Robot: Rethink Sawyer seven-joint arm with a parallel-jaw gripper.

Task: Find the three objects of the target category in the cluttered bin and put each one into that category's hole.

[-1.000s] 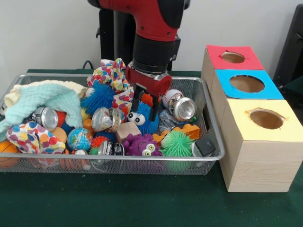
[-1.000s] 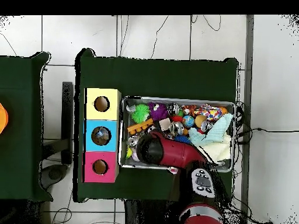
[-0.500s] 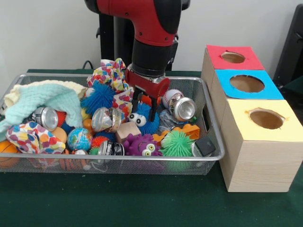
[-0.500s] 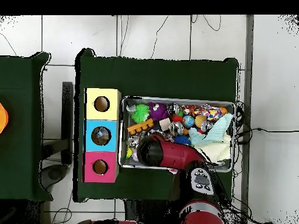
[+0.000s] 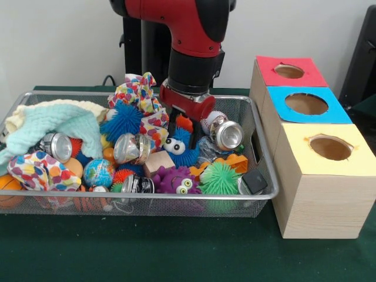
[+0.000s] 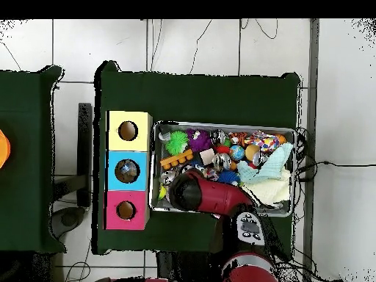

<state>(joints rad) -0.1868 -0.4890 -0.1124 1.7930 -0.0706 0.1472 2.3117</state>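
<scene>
A wire bin (image 5: 265,176) holds a jumble of toys, cans and cloths. My gripper (image 5: 183,133) reaches down into its middle, the fingers astride the orange tuft of a blue spiky toy with googly eyes (image 5: 183,154) and apparently shut on it. A crushed silver can (image 5: 228,135) lies just right of the gripper. Three others (image 5: 132,148) (image 5: 56,145) lie to its left. To the right of the bin stand a red-topped box (image 5: 289,71), a blue-topped box (image 5: 305,104) and a yellow-topped box (image 5: 330,147), each with a hole. In the overhead view the arm (image 6: 192,192) hides the gripper.
A purple spiky toy (image 5: 178,179), a green spiky ball (image 5: 220,179), a globe ball (image 5: 98,172), a wooden block (image 5: 157,161), a mint cloth (image 5: 56,122) and a dotted cloth (image 5: 140,94) crowd the bin. The yellow box (image 6: 128,131) nearly touches the bin (image 6: 220,125).
My gripper has shifted slightly to the right in the front view, and the blue spiky toy has moved the same way with it. The other objects have stayed put.
</scene>
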